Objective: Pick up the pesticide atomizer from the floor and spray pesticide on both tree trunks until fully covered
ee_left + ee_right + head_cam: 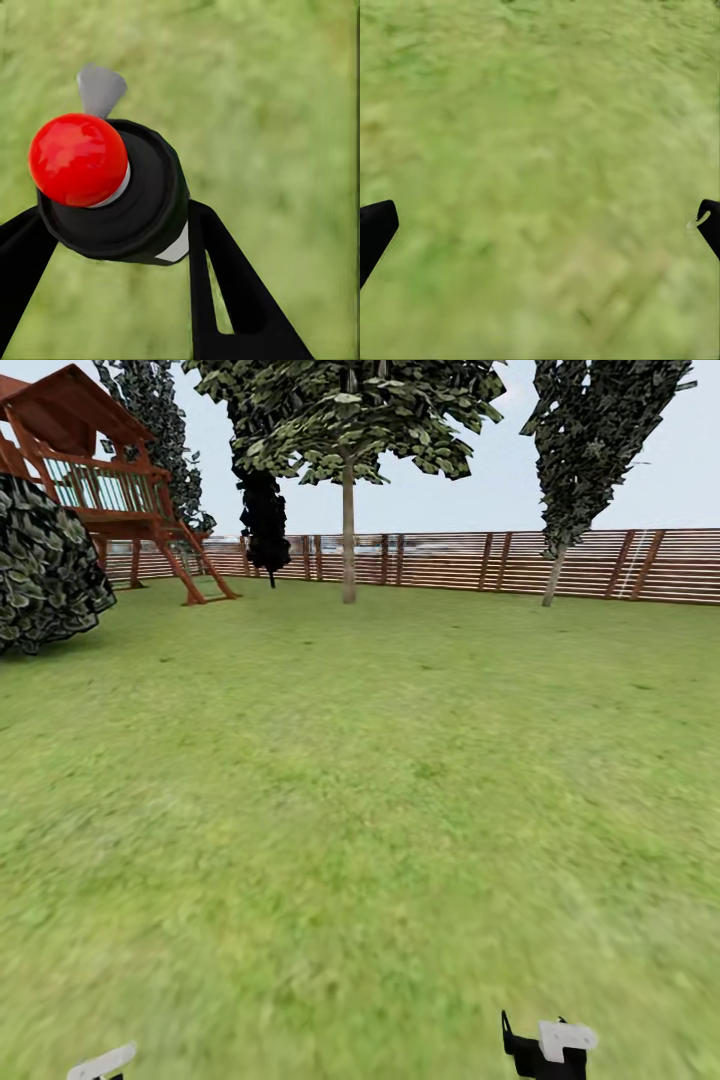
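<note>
Atomizer (112, 191) pinched in left claw (112, 247); right claw (540, 225) spread, empty; drive to trunk (348, 530), nozzle aimed forward.

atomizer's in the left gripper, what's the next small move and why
Probably roll forward toward the tree by the fence. The left gripper is shut on the atomizer, yet open lawn lies between the robot and that trunk, likely too far to spray. The right gripper is open over grass.
</note>
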`<state>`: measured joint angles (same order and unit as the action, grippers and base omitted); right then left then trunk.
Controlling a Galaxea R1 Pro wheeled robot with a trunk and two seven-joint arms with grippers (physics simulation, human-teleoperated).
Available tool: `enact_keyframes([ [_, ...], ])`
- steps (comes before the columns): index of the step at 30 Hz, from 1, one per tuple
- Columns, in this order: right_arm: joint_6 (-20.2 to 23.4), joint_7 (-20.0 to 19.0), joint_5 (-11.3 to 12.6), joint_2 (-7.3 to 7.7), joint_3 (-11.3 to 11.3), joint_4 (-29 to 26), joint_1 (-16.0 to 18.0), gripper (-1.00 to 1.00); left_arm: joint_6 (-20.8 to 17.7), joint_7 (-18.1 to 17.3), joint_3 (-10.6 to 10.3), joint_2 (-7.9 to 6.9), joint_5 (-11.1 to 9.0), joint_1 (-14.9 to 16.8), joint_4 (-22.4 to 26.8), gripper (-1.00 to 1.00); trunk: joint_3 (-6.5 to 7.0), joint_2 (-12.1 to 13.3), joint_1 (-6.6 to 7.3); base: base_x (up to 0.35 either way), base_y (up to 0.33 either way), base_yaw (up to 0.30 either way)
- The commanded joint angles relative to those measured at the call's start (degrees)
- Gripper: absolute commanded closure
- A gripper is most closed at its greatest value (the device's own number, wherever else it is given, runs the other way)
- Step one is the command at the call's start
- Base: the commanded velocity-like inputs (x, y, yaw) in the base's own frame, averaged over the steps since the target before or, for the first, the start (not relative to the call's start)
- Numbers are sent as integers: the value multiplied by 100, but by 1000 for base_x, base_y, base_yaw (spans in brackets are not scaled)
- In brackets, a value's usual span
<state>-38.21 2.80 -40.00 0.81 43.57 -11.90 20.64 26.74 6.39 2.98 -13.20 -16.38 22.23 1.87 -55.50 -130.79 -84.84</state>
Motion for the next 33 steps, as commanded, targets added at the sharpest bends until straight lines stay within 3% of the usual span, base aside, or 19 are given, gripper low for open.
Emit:
enact_keyframes([
  [1, -20, 29, -61, -1, 29, 10, 4, -100, 16, 3, 27, 1, 12, 2, -2, 100, -5, -2, -3, 340, 0, 0],
  [33, -16, 27, -61, -37, 29, 14, 2, -100, 16, 3, 27, -5, 12, 1, -2, 100, -5, -2, -3, 340, 0, 0],
])
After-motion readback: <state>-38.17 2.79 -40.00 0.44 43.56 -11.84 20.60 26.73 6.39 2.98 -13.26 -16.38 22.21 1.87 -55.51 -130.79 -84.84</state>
